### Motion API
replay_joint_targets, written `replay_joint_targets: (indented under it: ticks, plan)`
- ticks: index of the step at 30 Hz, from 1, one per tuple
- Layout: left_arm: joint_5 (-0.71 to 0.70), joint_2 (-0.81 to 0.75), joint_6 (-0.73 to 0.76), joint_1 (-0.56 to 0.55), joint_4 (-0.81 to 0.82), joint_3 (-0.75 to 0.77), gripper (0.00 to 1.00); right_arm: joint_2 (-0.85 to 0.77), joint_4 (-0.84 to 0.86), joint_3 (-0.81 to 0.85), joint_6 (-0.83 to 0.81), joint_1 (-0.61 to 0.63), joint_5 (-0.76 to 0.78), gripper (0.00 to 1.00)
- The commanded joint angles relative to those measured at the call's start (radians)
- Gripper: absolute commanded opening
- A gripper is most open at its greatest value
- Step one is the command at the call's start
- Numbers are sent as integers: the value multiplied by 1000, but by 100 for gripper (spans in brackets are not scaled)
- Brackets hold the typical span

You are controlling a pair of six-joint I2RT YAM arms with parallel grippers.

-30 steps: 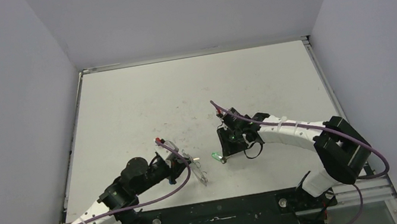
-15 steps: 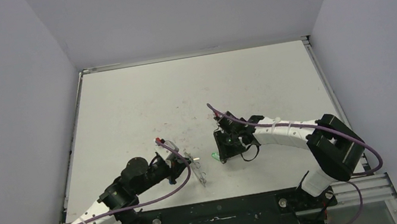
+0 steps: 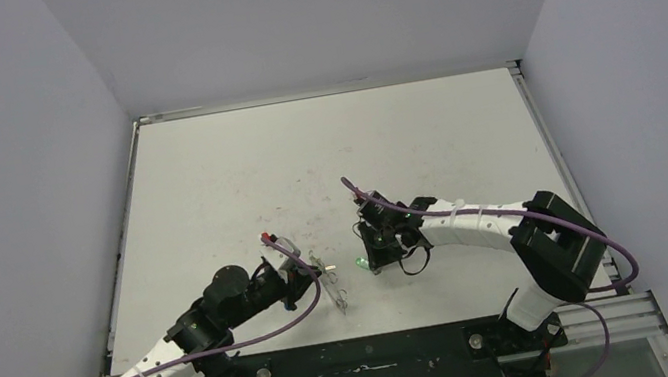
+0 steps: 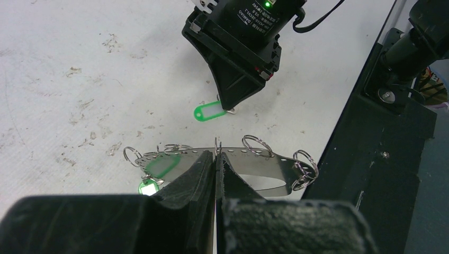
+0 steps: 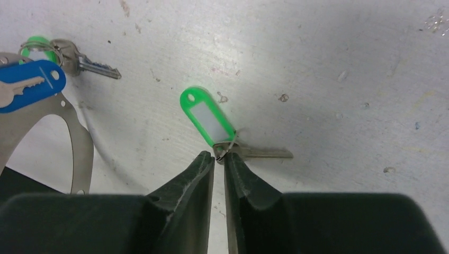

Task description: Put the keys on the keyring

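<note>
My left gripper (image 4: 217,153) is shut on the rim of the keyring (image 4: 259,166), a thin silvery hoop with small split rings, held well above the table; it also shows in the top view (image 3: 325,273). A blue key (image 5: 29,84) and a green key (image 5: 39,48) hang on the keyring (image 5: 79,143). The other green key (image 5: 207,117) lies on the table with its blade (image 5: 265,153) pointing right. My right gripper (image 5: 218,156) is nearly closed, its tips pinching that key's small ring. The same key shows in the top view (image 3: 361,263) between the two grippers.
The white table (image 3: 324,150) is scuffed and walled by grey panels on three sides. The black front rail (image 4: 392,137) runs close to the keyring.
My right arm has swung left and its gripper has closed in on the green key, which has stayed in place. My left arm and the keyring have not moved.
</note>
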Motion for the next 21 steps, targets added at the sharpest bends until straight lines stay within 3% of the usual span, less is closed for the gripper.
replay_joint_targets:
  ticks: [1, 5, 14, 21]
  plan:
    - [15, -8, -9, 2, 54, -2, 0, -1, 0, 38, 14, 11, 74, 11]
    - [18, -5, -9, 3, 56, -2, 0, -24, -27, 51, -6, 21, 102, 0]
    - [29, 7, -24, 2, 87, -15, 0, -94, -53, 74, -114, 41, 84, 0]
    - [40, 31, -27, 3, 108, -15, 0, -177, 25, 26, -214, 40, 10, 0]
